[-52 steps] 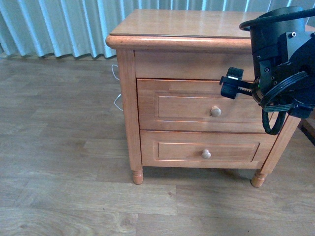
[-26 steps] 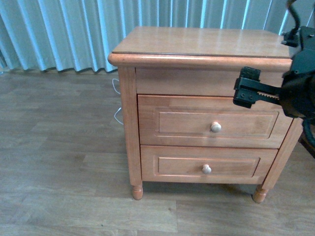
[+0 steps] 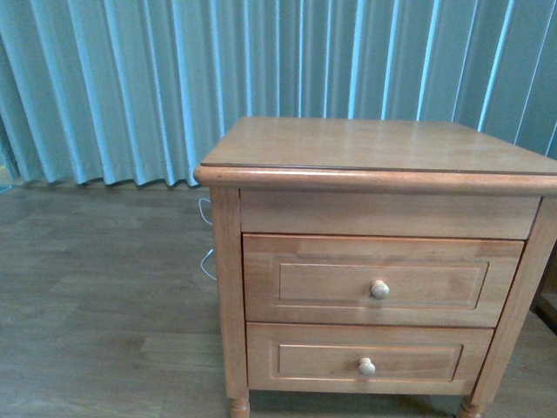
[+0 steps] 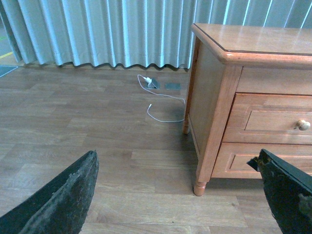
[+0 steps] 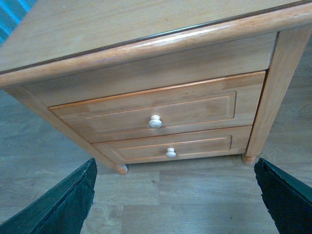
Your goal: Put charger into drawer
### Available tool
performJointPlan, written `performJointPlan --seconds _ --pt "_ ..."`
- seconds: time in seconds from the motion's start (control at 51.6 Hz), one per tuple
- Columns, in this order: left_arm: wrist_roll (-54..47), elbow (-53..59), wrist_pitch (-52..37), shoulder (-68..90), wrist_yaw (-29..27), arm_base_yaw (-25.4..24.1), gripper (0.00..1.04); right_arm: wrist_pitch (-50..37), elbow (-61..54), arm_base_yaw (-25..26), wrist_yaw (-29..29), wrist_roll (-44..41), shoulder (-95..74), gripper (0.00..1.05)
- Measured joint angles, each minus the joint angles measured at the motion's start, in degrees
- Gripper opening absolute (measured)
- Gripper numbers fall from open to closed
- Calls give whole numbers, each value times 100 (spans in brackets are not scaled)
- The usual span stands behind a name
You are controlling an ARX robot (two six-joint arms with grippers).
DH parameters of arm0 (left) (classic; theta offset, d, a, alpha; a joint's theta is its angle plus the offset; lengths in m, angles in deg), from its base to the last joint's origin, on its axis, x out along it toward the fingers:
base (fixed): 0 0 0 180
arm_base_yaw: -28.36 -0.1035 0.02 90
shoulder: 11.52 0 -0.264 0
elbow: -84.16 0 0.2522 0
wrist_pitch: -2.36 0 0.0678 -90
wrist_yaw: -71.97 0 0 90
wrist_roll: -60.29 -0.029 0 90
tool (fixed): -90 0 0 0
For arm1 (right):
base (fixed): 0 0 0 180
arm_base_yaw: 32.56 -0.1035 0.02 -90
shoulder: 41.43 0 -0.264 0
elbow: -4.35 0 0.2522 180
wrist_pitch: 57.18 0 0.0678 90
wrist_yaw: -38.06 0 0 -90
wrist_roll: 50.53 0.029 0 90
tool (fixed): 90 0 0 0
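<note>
Two drawers front the nightstand (image 3: 228, 287), and the drawer (image 3: 383, 280) that matters, the upper one with the round pale knob (image 3: 379, 290), sits fully shut above the lower drawer (image 3: 370, 355). The charger shows in the left wrist view: the nightstand's top is bare where it can be seen, and the thin white cable (image 4: 165, 119) lying on the floor beside the cabinet runs to a small pale plug that is the charger. The left gripper (image 4: 175, 161) hangs high over the floor with its jaws spread wide and nothing between them; the right gripper (image 5: 175, 165) faces the drawer fronts, jaws likewise spread and empty. Judging from what a small plug adapter is, it should be light and rigid with smooth, somewhat slippery sides, while its cable is limp and will trail. The better hold is probably across two flat faces of the cube rather than on the cable, which would let the body swing.
</note>
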Motion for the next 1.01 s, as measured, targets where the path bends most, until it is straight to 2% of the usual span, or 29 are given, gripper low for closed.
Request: performJointPlan --seconds 0.175,0.31,0.62,0.698,0.756,0.873,1.008 --pt "0 0 0 -2 0 0 99 1099 -367 358 675 -28 1727 97" --pt "0 0 0 -2 0 0 99 1956 -697 581 656 98 2929 97" --pt "-2 0 0 -2 2 0 99 1965 -813 605 435 85 3230 96" --pt "-2 0 0 -2 0 0 99 693 -1414 605 -195 -590 3587 83" --pt "-2 0 0 -2 2 0 99 35 -1803 619 -328 -1027 3853 70" --pt "-2 0 0 -2 0 0 99 -208 -2354 619 -319 -1436 4175 38" --pt "-2 0 0 -2 2 0 99 -256 -2653 619 -326 -1497 4402 13"
